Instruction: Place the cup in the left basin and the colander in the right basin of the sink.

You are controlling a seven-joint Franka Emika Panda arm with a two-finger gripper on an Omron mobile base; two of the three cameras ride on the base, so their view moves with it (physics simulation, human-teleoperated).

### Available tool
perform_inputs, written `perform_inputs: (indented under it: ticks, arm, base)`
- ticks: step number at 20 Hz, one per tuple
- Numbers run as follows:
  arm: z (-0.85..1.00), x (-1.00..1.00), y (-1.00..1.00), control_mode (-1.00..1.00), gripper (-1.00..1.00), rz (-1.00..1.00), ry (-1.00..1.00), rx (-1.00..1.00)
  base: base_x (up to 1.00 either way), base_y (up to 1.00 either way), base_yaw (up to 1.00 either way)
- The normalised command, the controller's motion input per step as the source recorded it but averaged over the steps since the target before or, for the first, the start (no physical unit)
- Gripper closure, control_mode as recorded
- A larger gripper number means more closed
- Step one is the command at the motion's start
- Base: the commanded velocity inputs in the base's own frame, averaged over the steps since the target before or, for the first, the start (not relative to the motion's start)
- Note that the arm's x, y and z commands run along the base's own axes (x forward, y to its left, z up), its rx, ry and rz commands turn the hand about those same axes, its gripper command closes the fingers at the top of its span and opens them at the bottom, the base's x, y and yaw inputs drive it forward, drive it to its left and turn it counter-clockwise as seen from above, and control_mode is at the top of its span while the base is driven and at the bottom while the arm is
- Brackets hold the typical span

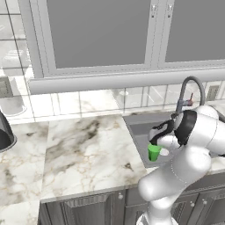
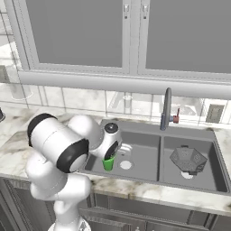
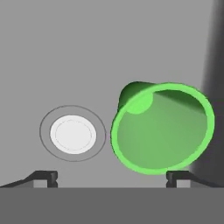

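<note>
The green cup (image 2: 108, 163) stands in the left basin (image 2: 140, 153) of the dark grey sink (image 2: 159, 135), close to its front left corner. My gripper (image 2: 109, 155) hangs just above it, open. In the hand view I look down into the cup's (image 3: 162, 129) mouth, beside the pale drain (image 3: 73, 134). The gripper (image 3: 113, 177) is spread wide there, its fingertips (image 3: 46, 177) clear of the cup. The left base view shows the cup (image 1: 154, 152) under the hand. The dark grey colander (image 2: 188, 159) sits in the right basin (image 2: 212, 171).
A tall arched faucet (image 2: 167, 108) rises behind the sink's divider. Marble counter (image 1: 88, 149) stretches to the left of the sink, with a dark rounded object (image 1: 5, 134) at its far left edge. Wall cabinets (image 1: 101, 35) hang above.
</note>
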Motion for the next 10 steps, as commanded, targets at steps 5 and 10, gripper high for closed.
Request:
perform_inputs:
  ticks: [5,10]
  arm:
    - [0.5,0.0,0.0,-1.0,-1.0,0.0,0.0,0.0]
    - [0.52,-0.01,0.0,-1.0,-1.0,0.0,0.0,0.0]
  base:
    - [0.0,0.0,0.0]
    - [0.0,0.0,0.0]
